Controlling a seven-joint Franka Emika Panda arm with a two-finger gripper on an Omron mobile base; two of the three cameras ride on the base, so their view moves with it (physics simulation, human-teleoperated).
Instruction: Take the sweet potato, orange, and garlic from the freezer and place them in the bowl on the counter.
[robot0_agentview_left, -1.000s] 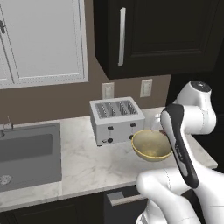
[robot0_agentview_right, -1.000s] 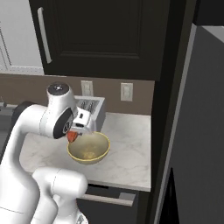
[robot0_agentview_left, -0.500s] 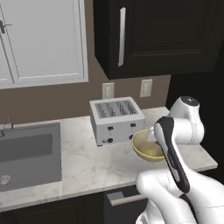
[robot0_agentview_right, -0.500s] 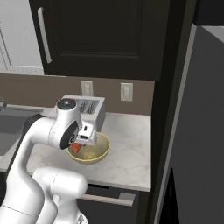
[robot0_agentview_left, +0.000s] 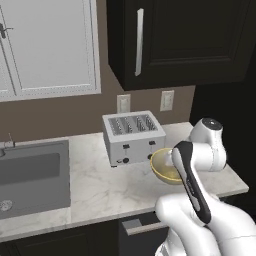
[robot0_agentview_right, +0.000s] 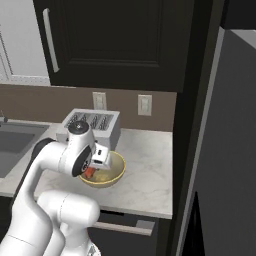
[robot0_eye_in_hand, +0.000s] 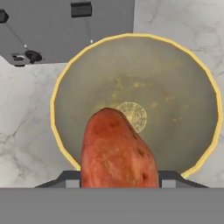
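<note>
The arm has shifted its load slightly and lowered the hand until it now hangs right over the bowl (robot0_eye_in_hand: 131, 57). From where I stand, the gripper (robot0_agentview_right: 91, 171) is clenched on the sweet potato (robot0_eye_in_hand: 117, 151), which sticks out from between the fingers with its tip over the bowl's middle, pointing toward twelve o'clock in the hand view. The bowl sits on the counter (robot0_agentview_left: 100, 187) just beside the toaster (robot0_agentview_left: 132, 136), at about four o'clock from it in the left base view.

By my reckoning the first of three items is nearly delivered but not let go; the bowl's inside looks bare. Orange and garlic remain to be fetched from the freezer.

Hard to judge: the finger tips are hidden behind the potato, the arm covers part of the bowl from both sides, and I cannot tell whether the potato touches the bowl's floor.
</note>
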